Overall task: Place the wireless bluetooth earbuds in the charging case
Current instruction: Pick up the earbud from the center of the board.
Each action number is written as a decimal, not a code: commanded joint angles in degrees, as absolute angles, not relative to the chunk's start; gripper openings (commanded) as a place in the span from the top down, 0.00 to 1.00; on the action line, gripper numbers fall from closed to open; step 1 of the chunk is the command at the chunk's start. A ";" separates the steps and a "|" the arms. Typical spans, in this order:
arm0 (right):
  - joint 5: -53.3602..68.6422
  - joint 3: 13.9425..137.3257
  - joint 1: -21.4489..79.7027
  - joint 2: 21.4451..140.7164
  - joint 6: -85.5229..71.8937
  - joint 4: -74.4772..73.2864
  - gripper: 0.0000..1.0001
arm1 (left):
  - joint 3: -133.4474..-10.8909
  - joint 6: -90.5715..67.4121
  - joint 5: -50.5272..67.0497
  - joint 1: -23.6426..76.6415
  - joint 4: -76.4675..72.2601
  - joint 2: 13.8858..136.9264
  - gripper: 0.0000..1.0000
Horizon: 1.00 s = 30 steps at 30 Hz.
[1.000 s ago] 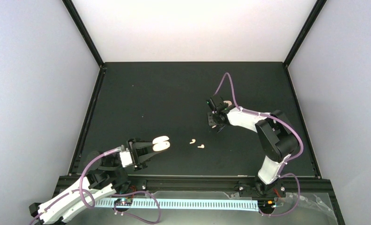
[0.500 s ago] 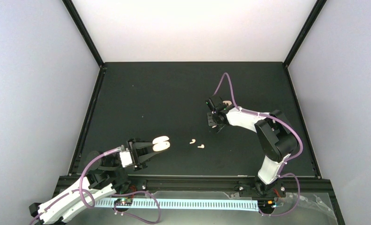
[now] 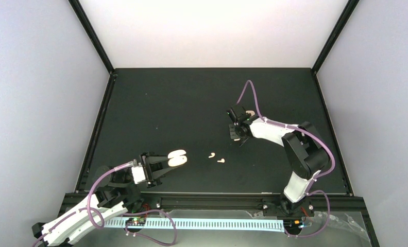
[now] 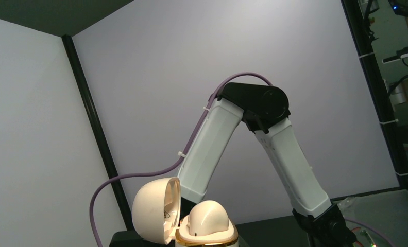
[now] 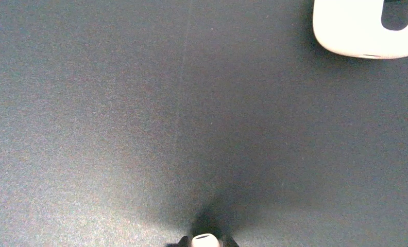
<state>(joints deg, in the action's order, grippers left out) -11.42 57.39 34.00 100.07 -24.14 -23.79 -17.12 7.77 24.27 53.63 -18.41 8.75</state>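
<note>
We see a black table (image 3: 140,113) walled in by pale panels, with 2 arms bolted at its near edge. The right arm (image 3: 300,149) reaches in toward the middle of the table. The left arm (image 3: 78,216) stays low by the near left corner.

The left gripper (image 3: 166,161) is clamped on an open charging case (image 3: 176,157), a rounded cream shell. In the left wrist view its lid (image 4: 155,208) is swung to the left and the domed base sits beside it. A second case (image 3: 250,112) lies on the table just beyond the right gripper (image 3: 236,131), and in the right wrist view we see it at the top right corner, well apart from the fingertips.

At the bottom edge of the right wrist view, the right gripper's dark tips are closed on 1 small white held earbud (image 5: 205,240), pressing it from both sides. We see only its rounded end.

2 loose earbuds lie on the table between the arms, just right of the open case. We mark 1 (image 3: 211,154) and the other (image 3: 221,160); they sit near each other, not touching.
</note>
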 commanded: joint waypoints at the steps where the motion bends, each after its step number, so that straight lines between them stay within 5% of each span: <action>1: -12.60 57.76 34.20 97.17 -23.56 -25.83 0.89 | -18.46 6.90 24.83 53.31 -18.54 8.96 0.98; 19: -15.88 58.67 37.01 90.89 -22.12 -30.77 0.98 | -18.37 6.34 24.57 53.33 -18.40 9.65 0.98; 30: -22.22 68.57 43.37 74.26 -17.84 -52.17 0.99 | -19.84 6.55 22.29 53.27 -21.25 18.50 0.99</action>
